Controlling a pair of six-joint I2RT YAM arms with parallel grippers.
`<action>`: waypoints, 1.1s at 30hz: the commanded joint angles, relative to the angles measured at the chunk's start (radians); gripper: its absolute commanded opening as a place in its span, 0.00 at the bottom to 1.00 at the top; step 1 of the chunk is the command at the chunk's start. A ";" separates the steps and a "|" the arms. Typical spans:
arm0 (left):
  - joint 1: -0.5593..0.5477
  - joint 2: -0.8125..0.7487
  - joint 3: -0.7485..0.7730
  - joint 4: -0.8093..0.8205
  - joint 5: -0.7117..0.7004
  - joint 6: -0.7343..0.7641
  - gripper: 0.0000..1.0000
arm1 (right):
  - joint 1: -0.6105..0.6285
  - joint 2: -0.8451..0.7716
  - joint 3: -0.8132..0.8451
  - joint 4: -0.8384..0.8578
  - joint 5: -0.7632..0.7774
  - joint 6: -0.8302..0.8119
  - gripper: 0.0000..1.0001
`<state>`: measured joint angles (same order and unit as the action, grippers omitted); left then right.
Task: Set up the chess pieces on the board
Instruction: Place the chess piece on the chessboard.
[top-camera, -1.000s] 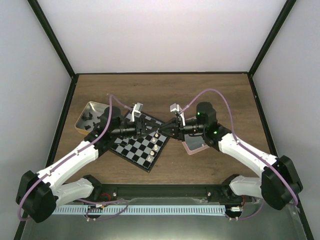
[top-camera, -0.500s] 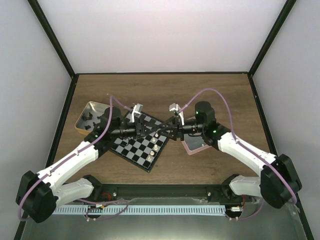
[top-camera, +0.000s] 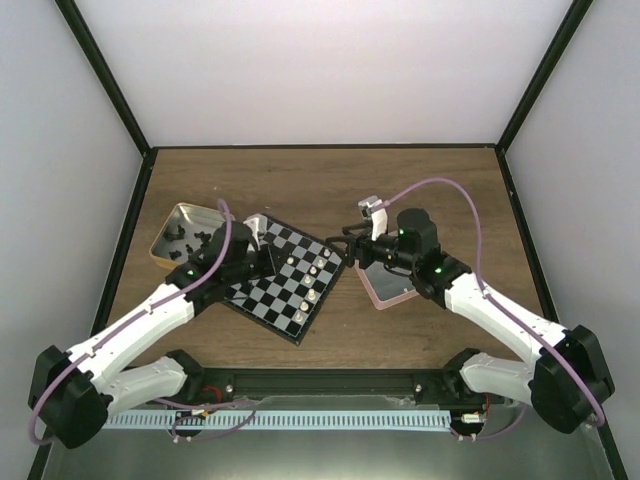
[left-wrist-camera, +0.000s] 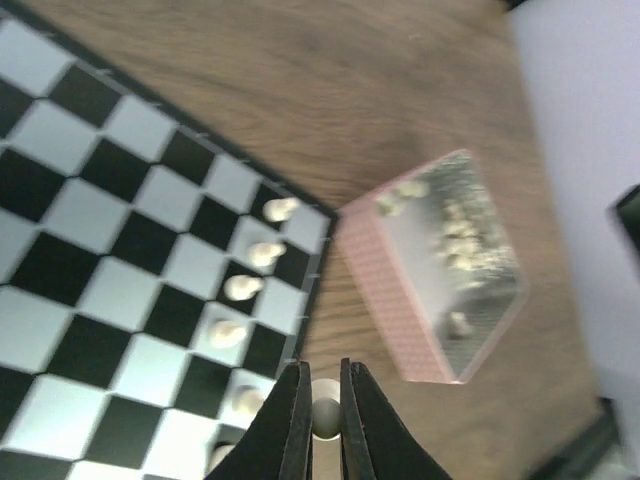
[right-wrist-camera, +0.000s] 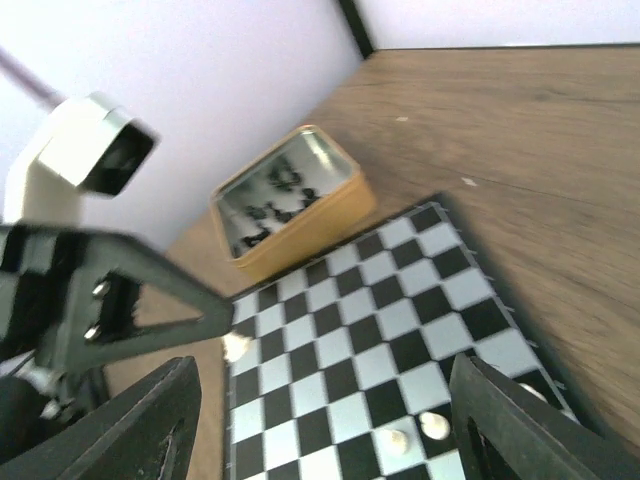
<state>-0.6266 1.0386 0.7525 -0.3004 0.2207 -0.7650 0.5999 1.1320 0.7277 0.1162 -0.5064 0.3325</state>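
Left fingers (left-wrist-camera: 288, 432) pinch a cream-white chess piece (left-wrist-camera: 325, 416) near the board (left-wrist-camera: 90, 250), right fingers (right-wrist-camera: 520, 425) spread wide apart

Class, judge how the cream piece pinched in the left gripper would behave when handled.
The cream piece looks tiny, so probably light. Its rounded shape suggests it may slip from the left gripper. Set down upright, it likely stands steady.

table (top-camera: 420, 190): brown wood grain, matt
board (left-wrist-camera: 120, 250): smooth, slight sheen
chess pieces (left-wrist-camera: 247, 287): cream plastic, glossy
tin (right-wrist-camera: 305, 230): gold metal, shiny inside
tray (left-wrist-camera: 385, 290): pink wall, mirror-like floor
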 joint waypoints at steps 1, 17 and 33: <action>-0.061 0.040 0.020 -0.144 -0.334 0.092 0.04 | 0.003 -0.014 -0.004 -0.065 0.278 0.068 0.70; -0.193 0.316 0.005 -0.015 -0.354 0.128 0.04 | -0.001 -0.023 -0.062 -0.078 0.444 0.115 0.71; -0.236 0.417 -0.035 0.104 -0.348 0.139 0.06 | -0.008 -0.014 -0.076 -0.065 0.435 0.103 0.71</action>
<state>-0.8494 1.4322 0.7254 -0.2317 -0.1146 -0.6418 0.5968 1.1240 0.6518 0.0341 -0.0845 0.4423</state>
